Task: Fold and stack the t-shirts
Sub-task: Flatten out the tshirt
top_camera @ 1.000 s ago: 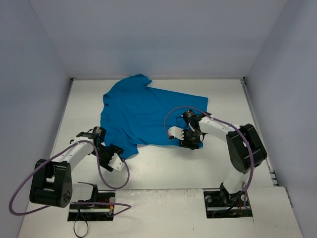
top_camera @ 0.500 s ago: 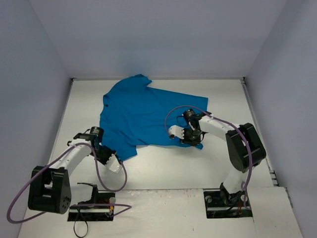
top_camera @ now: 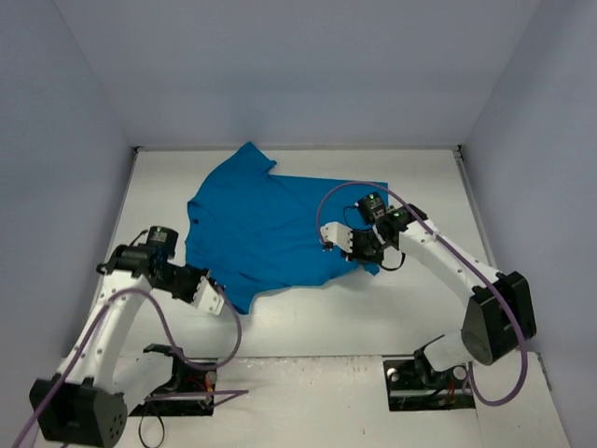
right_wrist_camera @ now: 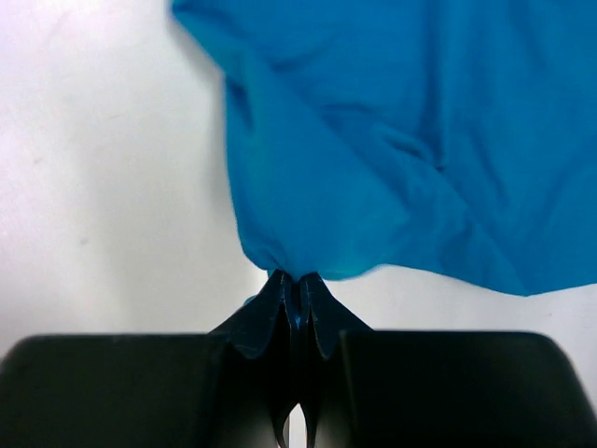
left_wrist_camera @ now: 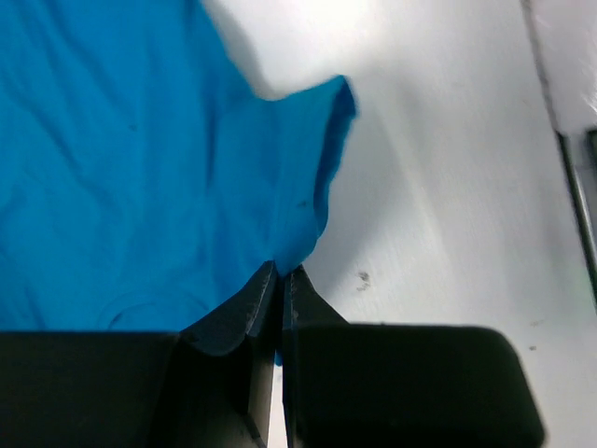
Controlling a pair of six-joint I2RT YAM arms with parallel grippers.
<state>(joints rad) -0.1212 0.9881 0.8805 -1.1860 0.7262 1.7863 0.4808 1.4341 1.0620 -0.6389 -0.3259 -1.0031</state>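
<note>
Surface (top_camera: 373,317): white and flat, closed in on three sides by pale grey-violet walls (top_camera: 308,65).
T-shirt (top_camera: 270,224): one teal-blue piece. You find it spread and wrinkled on the far middle of the surface, between the two arms, with one point of cloth reaching the back wall.
Left gripper (left_wrist_camera: 280,278): at the near-left corner of the t-shirt. Its fingers are pressed together with the cloth edge pinched at the tips. A hemmed flap (left_wrist_camera: 322,140) hangs above the surface just beyond them.
Right gripper (right_wrist_camera: 297,280): at the near-right edge of the t-shirt. Its fingers are together and clamped on a small bunch of cloth, which fans out from the tips.
Cables (top_camera: 233,331): purple; one loops along each arm.
</note>
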